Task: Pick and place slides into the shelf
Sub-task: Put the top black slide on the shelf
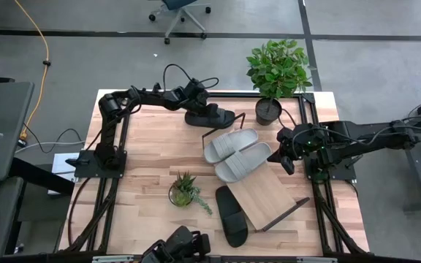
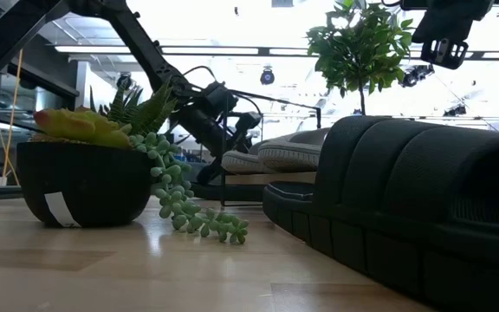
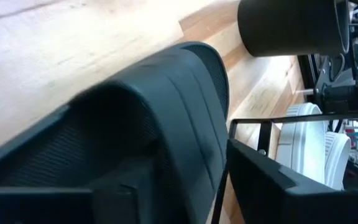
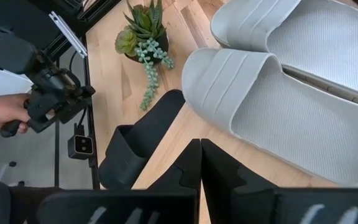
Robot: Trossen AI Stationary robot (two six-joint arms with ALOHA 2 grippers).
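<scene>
two grey slides [image 1: 234, 152] already lie on the slanted wood shelf [image 1: 269, 193] in the high view; one black slide [image 1: 232, 214] waits on the bench [image 1: 145, 157] beside it, the other [image 1: 210, 117] sits under the left gripper [image 1: 196, 101]. low view: ribbed matte foam. left wrist: its jaws straddle the black strap, grip uncertain. right wrist: right gripper [image 4: 199, 163] pressed together above the shelf.

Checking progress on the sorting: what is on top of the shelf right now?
Two light grey slides lie side by side on the upper part of the shelf; the lower part is bare board. What lies under the board is covered.
</scene>
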